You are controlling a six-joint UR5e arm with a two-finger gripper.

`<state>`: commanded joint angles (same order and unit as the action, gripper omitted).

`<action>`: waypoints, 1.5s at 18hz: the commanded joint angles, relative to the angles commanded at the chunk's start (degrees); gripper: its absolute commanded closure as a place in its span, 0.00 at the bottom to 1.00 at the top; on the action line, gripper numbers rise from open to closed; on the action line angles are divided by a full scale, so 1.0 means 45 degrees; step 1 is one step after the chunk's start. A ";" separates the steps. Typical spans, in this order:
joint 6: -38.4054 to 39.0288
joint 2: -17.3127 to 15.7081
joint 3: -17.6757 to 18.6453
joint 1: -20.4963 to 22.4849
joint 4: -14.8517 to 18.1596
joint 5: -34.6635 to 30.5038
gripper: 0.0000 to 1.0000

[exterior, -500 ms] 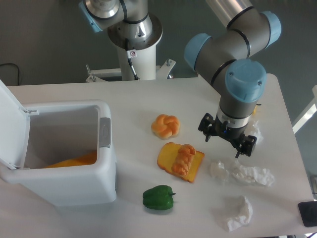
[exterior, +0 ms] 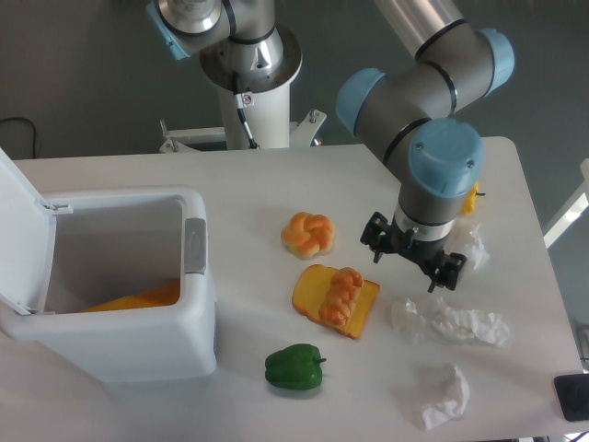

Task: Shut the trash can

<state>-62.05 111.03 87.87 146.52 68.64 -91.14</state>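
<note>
A: The gripper (exterior: 411, 265) has slid a little toward the bin (exterior: 120, 295) since the earlier frame; nothing else moved.

B: And the bin itself?

A: White, boxy, rounded corners, with a grey latch tab (exterior: 195, 246) on its side. Its lid (exterior: 20, 235) stands open on the far side from the gripper, and something orange lies inside.

B: Any writing?

A: None I can read.

B: Where does it sit?

A: On the table (exterior: 276, 184), well apart from the gripper; a bun (exterior: 308, 234) and toast (exterior: 336, 300) lie between them.

B: The claw?

A: Fingers spread, holding nothing.
</note>
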 joint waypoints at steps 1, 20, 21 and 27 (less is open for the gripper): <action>0.0020 -0.0527 0.0353 -0.0021 -0.0078 -0.0019 0.00; 0.4665 -0.5902 0.1352 -0.3769 0.2675 0.2713 0.00; 0.5094 -0.6000 0.1333 -0.3964 0.2676 0.2831 0.00; 0.7360 -0.5923 0.1138 -0.5546 0.2520 0.3377 0.00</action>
<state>-28.94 84.37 92.99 121.56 79.98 -75.94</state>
